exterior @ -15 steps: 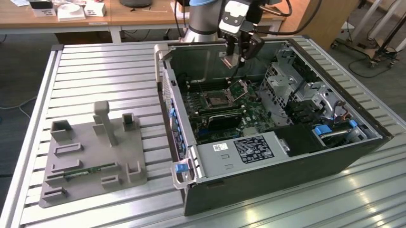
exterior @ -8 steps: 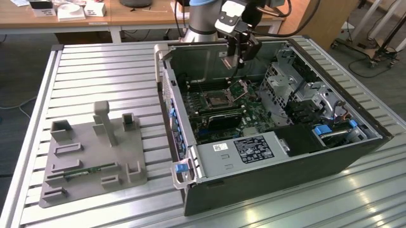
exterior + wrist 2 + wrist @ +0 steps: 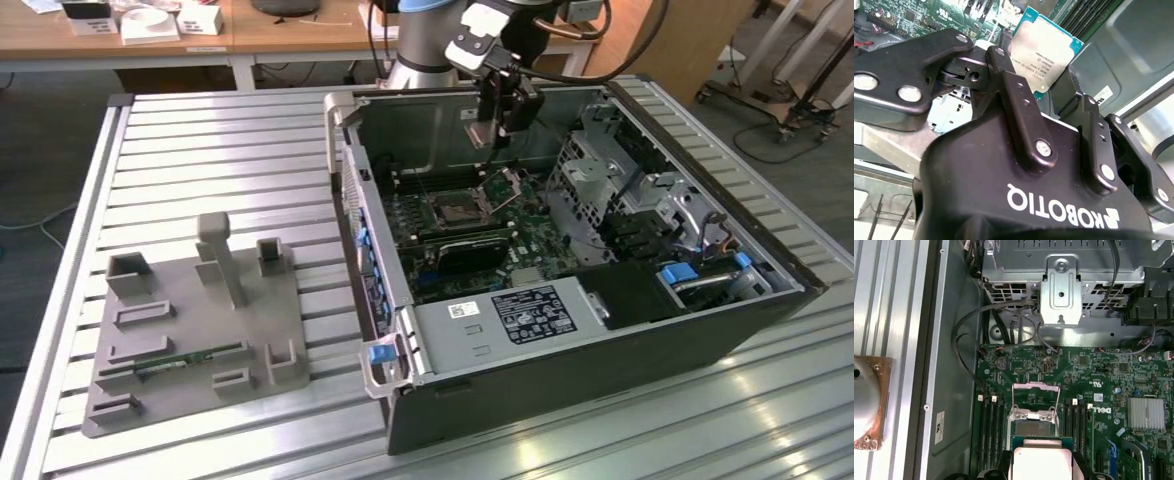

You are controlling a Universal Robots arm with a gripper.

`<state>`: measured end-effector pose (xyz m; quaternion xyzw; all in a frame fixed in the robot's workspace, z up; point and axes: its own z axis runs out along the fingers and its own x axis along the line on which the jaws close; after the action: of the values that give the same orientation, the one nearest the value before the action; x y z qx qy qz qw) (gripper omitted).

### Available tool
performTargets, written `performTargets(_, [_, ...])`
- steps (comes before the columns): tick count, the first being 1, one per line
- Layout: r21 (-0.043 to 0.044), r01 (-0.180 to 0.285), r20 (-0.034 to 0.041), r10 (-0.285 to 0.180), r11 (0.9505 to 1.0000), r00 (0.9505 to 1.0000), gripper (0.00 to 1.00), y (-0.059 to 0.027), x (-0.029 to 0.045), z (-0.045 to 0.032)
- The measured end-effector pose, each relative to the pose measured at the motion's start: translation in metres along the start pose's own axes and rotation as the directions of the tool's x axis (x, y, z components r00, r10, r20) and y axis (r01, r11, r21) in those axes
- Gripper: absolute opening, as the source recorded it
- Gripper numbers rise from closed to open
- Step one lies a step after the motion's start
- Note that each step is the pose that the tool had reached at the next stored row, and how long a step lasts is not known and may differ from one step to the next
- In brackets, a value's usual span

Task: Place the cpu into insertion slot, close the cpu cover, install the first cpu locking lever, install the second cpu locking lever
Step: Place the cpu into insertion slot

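Note:
My gripper [image 3: 498, 132] hangs inside the open computer case [image 3: 400, 400], shut on the cpu [image 3: 482, 135]. In both wrist views the cpu [image 3: 1046, 50] [image 3: 1041, 462] shows as a silver-topped square chip with a teal edge, pinched by its sides between the black fingers [image 3: 1016, 95]. It sits above the motherboard, apart from it. The insertion slot [image 3: 450, 210] [image 3: 1035, 429] lies below on the green board with its dark centre bare. The cpu cover [image 3: 506, 183] [image 3: 1035, 390] is a thin silver frame, swung up and open at the slot's far side.
Black memory slots [image 3: 991, 432] flank the socket on both sides. A metal drive cage [image 3: 627, 190] and loose cables [image 3: 969, 330] fill the case near the socket. A grey fixture plate [image 3: 187, 320] stands on the slatted table at the exterior view's left.

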<state>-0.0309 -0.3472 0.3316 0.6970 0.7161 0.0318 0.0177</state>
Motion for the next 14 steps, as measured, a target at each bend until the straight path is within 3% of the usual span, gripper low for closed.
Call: performTargets(14, [0.0000,-0.004,0.0002,0.004,1.0000,1.0000,0.55,0.0000,0.0000,0.0000])
